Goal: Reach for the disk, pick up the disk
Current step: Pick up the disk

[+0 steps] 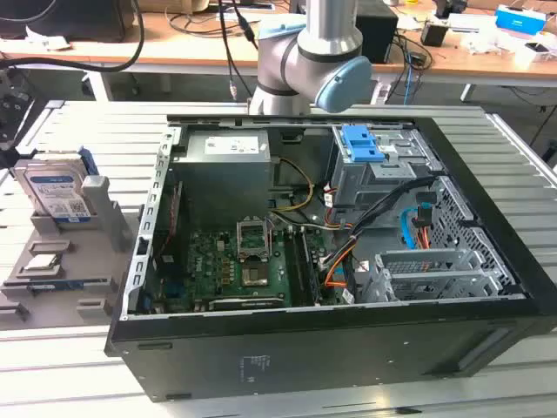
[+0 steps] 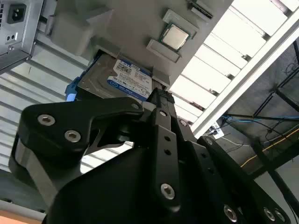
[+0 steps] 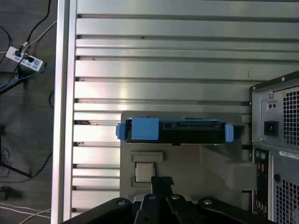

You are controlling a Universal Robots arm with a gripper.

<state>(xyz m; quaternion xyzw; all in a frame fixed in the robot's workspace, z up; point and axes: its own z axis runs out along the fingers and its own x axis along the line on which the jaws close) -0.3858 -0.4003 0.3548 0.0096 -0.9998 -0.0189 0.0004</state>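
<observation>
The disk (image 1: 57, 192) is a silver hard drive with a blue-and-white label and blue side rails. It stands on edge in a grey holder (image 1: 87, 261) on the slatted metal table, at the exterior view's left. In the first wrist view I see the disk's (image 3: 175, 130) upper edge with blue rails at both ends. My gripper (image 3: 161, 182) hangs above the holder, a short way from the disk and not touching it. Its black fingers are shut together with nothing between them. In the second wrist view the gripper (image 2: 159, 95) points at the labelled face of the disk (image 2: 119, 79).
An open black computer case (image 1: 331, 261) lies on the table beside the holder, its rear panel (image 3: 280, 140) close to the disk's end. A small square chip (image 3: 144, 171) sits in a holder pocket near my fingertips. The table edge (image 3: 65, 116) and floor cables lie beyond.
</observation>
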